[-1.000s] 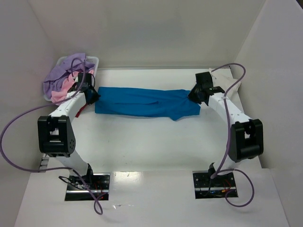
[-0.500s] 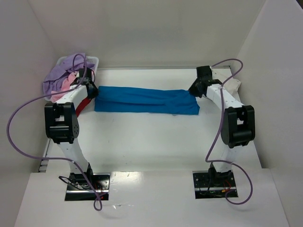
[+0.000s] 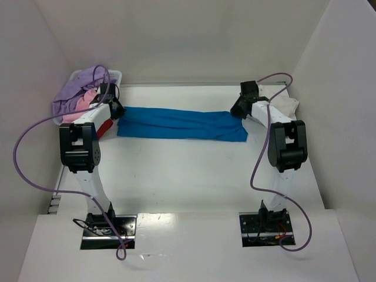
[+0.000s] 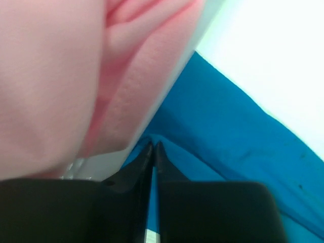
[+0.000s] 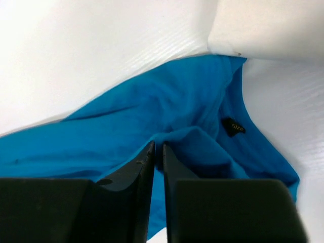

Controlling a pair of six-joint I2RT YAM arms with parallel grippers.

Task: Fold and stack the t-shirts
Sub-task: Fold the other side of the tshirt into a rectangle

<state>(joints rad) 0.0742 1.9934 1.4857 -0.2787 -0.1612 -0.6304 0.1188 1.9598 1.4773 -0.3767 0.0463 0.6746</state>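
- While holding bright blue t-shirt point(image 3: 179, 124) along far edge of tabletop point(image 3: 194, 176), pinching left end in left hand point(image 4: 153, 148), fingers together.
- Pinching right end in right hand point(image 5: 157, 148), likewise clamped.

Both elbows are pulled in: left arm point(image 3: 77, 147) and right arm point(image 3: 286, 144) now stand farther back and nearer centre. Both sets of jaws have shifted slightly toward the far edge of the tabletop point(image 3: 188, 176). The blue shirt point(image 3: 182, 124) has lost its drooping right flap and lies as a flatter, narrower strip.
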